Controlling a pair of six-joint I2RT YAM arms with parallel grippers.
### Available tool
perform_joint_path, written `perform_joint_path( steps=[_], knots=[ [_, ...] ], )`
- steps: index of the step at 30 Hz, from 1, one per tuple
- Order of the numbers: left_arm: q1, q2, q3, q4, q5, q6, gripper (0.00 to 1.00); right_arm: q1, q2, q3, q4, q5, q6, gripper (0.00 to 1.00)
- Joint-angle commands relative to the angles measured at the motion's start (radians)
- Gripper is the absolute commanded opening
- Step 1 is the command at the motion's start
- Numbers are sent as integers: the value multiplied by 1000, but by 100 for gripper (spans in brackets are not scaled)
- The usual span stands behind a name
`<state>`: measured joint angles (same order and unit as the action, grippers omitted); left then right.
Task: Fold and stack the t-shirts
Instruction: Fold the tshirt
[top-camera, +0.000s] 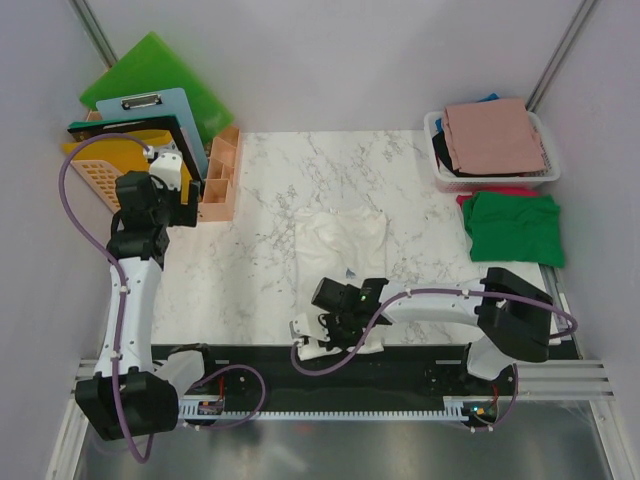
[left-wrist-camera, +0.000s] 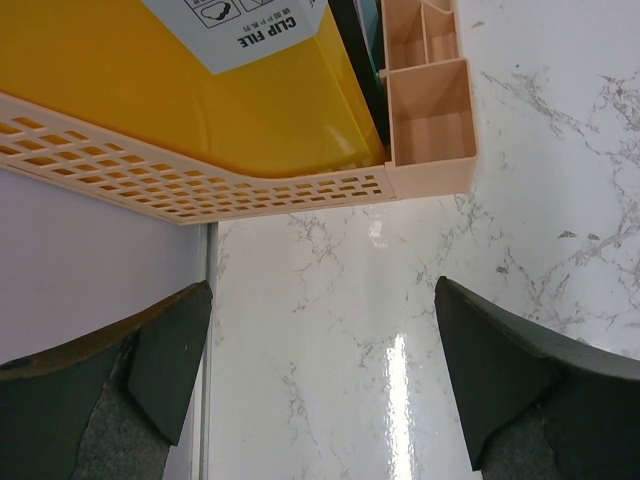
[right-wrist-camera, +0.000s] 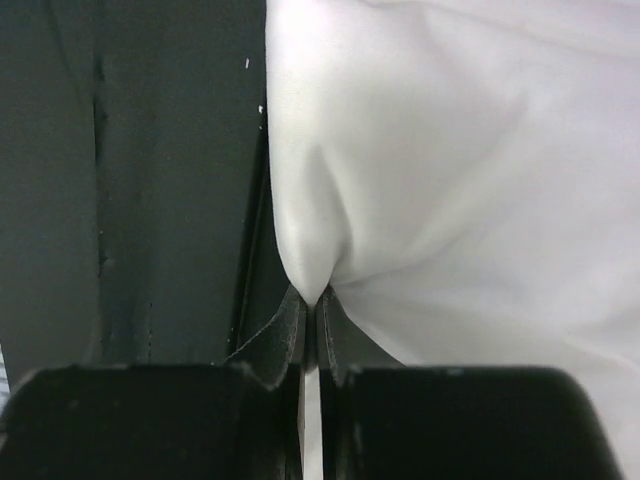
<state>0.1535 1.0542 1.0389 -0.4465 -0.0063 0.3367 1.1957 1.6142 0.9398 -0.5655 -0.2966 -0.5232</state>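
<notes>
Marble table (top-camera: 250, 270) took most of the top view. Green boards (top-camera: 150, 70) leaned in the far-left corner, with a blue clipboard (top-camera: 165, 105) in front and a peach mesh crate (top-camera: 90, 180) holding a yellow file (left-wrist-camera: 150, 90). A peach organiser (top-camera: 220, 170) stood just beside the crate. White shirt (top-camera: 340, 235) lay flat mid-table, sides folded in to a long strip, stretching toward the near edge. Green shirt (top-camera: 515, 228) lay folded at the right edge, on top of a red shirt (top-camera: 495, 191) that showed only as a strip at its far side. White basket (top-camera: 440, 178) sat in the far-right corner just behind those, with the pink shirt (top-camera: 493, 135) folded on top. Black cloth (top-camera: 443, 150) and blue cloth (top-camera: 488, 99) peeked from under it. Right arm lay along the near edge, pointing left. Right gripper (right-wrist-camera: 311, 300) was low over the black rail (right-wrist-camera: 130, 200), jaws together on a pinched fold of white cloth. Probably the near hem of the white shirt, but the arm hid the join in the top view. Left arm was up at the far left. Left gripper (left-wrist-camera: 318, 300) pointed more forward than down, high over the table by the organiser corner, fingers (left-wrist-camera: 170, 350) wide apart, nothing between them.
</notes>
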Motion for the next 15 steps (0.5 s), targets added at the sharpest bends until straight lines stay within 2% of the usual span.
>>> perform_joint_path(
  steps=[1, 9, 15],
  knots=[
    [9, -3, -13, 43, 3, 33, 100, -2, -95, 33, -25, 46, 20, 0],
    [11, -8, -69, 39, 81, -10, 100, -56, -93, 194, -86, 132, -79, 0],
    [11, -37, -96, 28, 66, 25, 100, -191, -4, 338, -123, 120, -185, 0]
  ],
)
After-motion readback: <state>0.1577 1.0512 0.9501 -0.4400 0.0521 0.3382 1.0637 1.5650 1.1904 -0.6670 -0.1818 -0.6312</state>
